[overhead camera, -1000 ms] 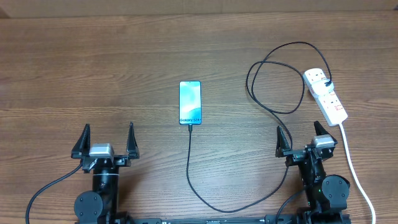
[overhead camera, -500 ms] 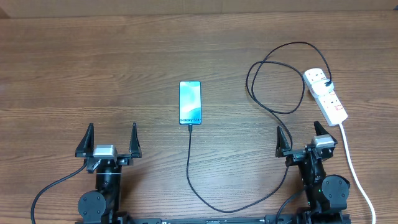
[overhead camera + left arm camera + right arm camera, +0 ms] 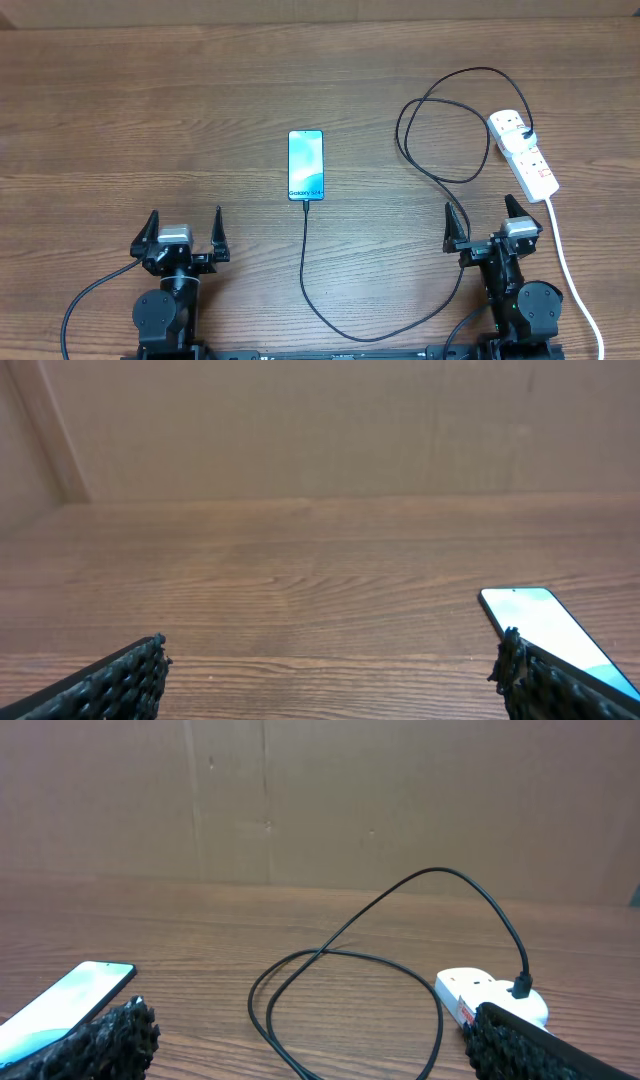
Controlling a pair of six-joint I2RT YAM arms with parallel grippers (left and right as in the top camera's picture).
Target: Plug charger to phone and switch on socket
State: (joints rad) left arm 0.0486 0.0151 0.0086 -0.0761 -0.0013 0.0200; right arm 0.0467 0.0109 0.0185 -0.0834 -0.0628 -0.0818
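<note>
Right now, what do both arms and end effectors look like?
The left arm and right arm are black with round joint housings. The left end effector and right end effector each have two slim, tapered black fingers with knobbly textured faces, flanking a silver-grey block. A black cable trails from the left arm.

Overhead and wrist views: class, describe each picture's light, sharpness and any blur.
Overhead: even, soft light, sharp throughout, the phone lit without glare. Left wrist: wood grain clear, the left fingers dark and soft at the bottom corners. Right wrist: charger crisp, the right fingers likewise dim.
</note>
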